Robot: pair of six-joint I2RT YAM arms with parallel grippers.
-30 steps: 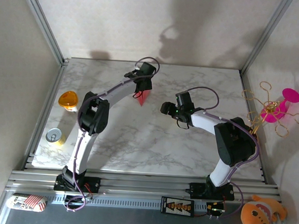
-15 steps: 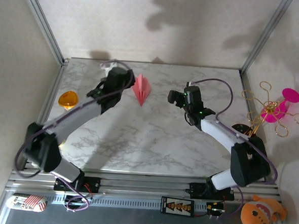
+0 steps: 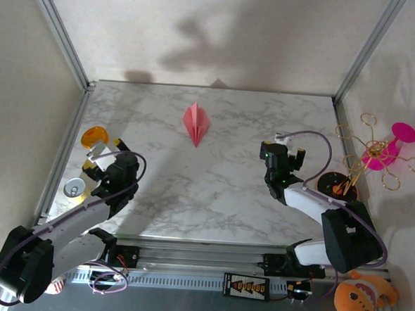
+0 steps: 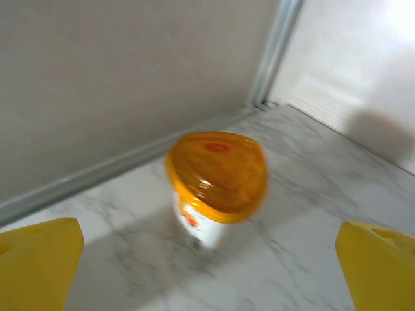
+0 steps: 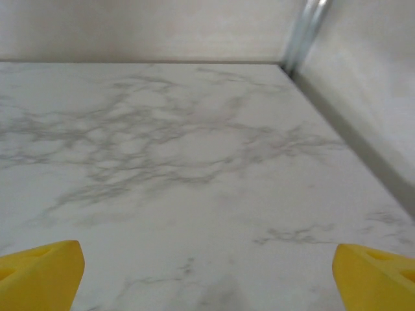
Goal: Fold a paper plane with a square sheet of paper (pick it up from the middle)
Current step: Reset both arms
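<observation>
A white marbled table (image 3: 212, 191) is sitting between pale walls. From above, the paper plane (image 3: 197, 124) is resting on it, well ahead and to the right of the left gripper (image 3: 98, 153), and ahead and to the left of the right gripper (image 3: 284, 147).

The left wrist camera is showing yellow fingers (image 4: 39, 265) spread wide, holding nothing. What looks like a small orange-lidded jar (image 4: 217, 184), blurred, is standing just ahead of them.

The right wrist camera is showing yellow fingers (image 5: 39, 265) parted wide over bare marble, gripping nothing.
</observation>
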